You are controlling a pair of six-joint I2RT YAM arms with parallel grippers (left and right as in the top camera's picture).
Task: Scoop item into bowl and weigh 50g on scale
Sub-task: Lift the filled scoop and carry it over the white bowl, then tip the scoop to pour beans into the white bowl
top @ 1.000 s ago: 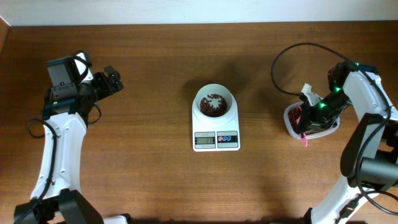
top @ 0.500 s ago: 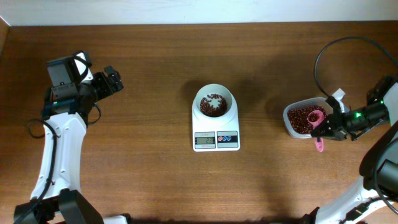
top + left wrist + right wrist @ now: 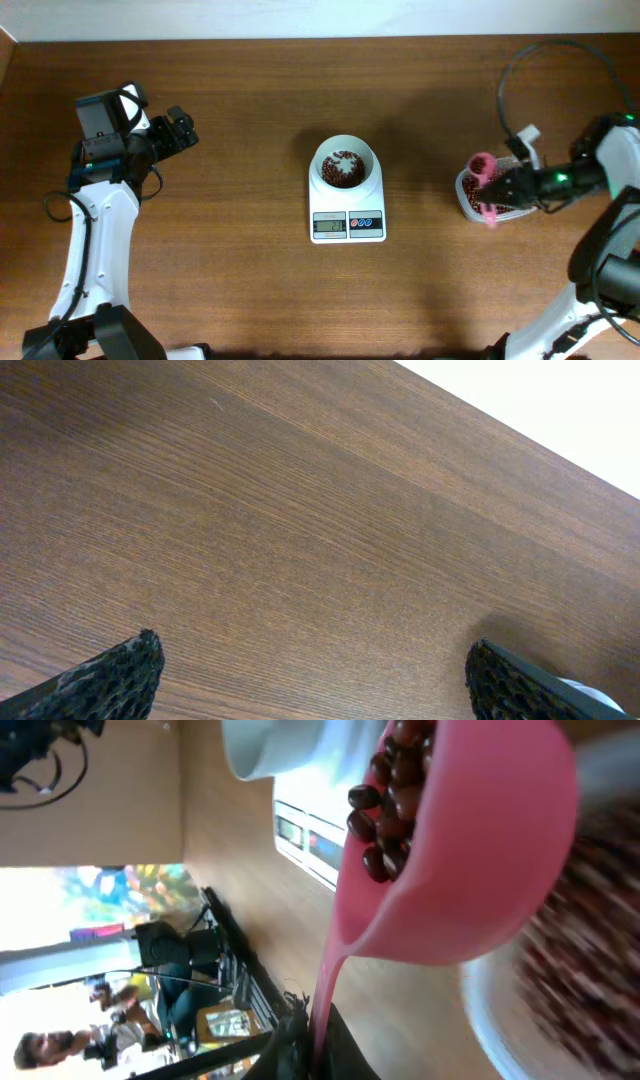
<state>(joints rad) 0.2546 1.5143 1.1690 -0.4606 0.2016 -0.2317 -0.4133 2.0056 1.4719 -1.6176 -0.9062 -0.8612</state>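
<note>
Two heaps of dark red-brown beans (image 3: 342,170) show from overhead. One lies in the round white bowl (image 3: 369,160), which stands on the small white kitchen scale (image 3: 347,226) at the middle of the wooden bench (image 3: 250,260). The other lies in the clear plastic tub (image 3: 465,199), well off to the right. A third, smaller lot sits in the cup of the pink scoop (image 3: 470,850), where the right wrist view shows the beans crowded at its mouth. The right end effector (image 3: 503,186) is clamped on the scoop's thin handle with its jaws drawn together around it. It holds the pink cup over the tub's left end, well apart from the bowl and the scale. The bowl's rim and the scale's front panel appear blurred beyond the scoop in the right wrist view. The scale's grey display shows digits too small to read, and its coloured buttons sit just beside it. The left end effector (image 3: 180,128) hangs over the far left of the bench with its jaws spread wide and nothing between them. Its dark fingertips (image 3: 112,678) show over bare wood.
</note>
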